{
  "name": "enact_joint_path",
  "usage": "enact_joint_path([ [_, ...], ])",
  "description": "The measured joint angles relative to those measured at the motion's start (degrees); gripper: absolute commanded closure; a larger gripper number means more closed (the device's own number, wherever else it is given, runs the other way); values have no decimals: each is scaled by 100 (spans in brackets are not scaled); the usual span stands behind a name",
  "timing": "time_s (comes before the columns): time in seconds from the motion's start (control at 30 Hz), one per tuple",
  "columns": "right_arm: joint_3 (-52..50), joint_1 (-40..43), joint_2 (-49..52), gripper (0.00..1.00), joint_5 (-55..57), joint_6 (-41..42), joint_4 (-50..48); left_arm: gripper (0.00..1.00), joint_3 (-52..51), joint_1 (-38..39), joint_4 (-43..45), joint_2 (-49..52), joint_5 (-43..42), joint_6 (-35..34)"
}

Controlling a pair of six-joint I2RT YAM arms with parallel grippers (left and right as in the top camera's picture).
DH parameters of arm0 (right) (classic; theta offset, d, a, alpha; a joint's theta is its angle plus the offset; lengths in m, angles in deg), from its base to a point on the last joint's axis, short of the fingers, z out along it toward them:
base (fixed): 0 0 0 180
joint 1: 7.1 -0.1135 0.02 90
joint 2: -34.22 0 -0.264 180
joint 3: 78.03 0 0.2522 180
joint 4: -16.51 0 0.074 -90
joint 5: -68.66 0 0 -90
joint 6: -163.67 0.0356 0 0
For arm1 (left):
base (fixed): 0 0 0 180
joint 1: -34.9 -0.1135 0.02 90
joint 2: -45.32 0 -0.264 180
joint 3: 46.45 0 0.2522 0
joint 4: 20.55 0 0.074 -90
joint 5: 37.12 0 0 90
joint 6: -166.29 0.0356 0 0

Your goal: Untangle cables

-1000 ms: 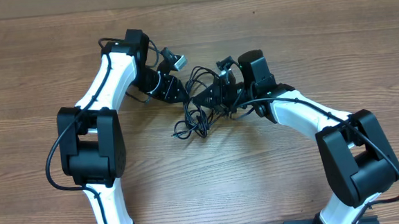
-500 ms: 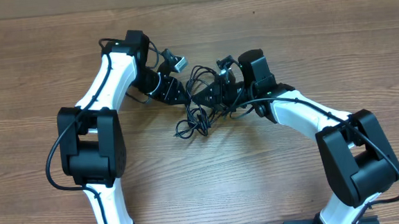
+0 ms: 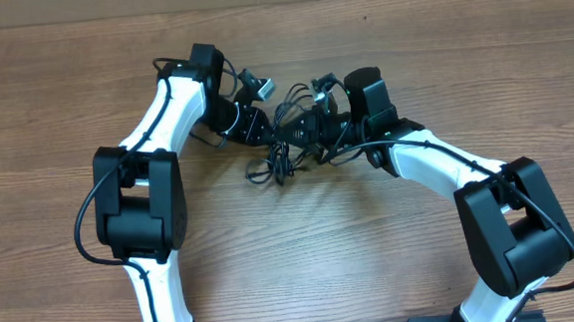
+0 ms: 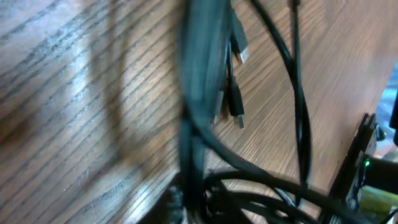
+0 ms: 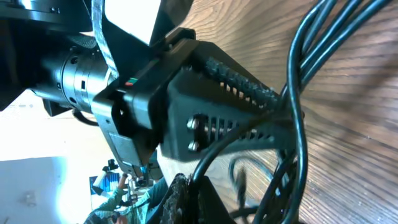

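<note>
Tangled black cables [image 3: 279, 163] on a wooden surface [image 3: 409, 34], left claw [image 5: 283, 109] pinched on several strands, right claw [image 3: 301, 130] closed tight on the same bundle

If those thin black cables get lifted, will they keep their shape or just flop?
Probably floppy: the cables lie in slack loops. Likely light, being so thin. Their small plug ends might snag on other strands.
</note>
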Motion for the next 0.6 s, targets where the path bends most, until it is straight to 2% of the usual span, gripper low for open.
enact_joint_path([
  [0.3, 0, 2, 0, 96, -2, -50, 186, 96, 0, -22, 26, 0, -13, -118],
  [0.6, 0, 2, 0, 96, 901, -343, 1744, 96, -20, -374, -72, 24, -111, -92],
])
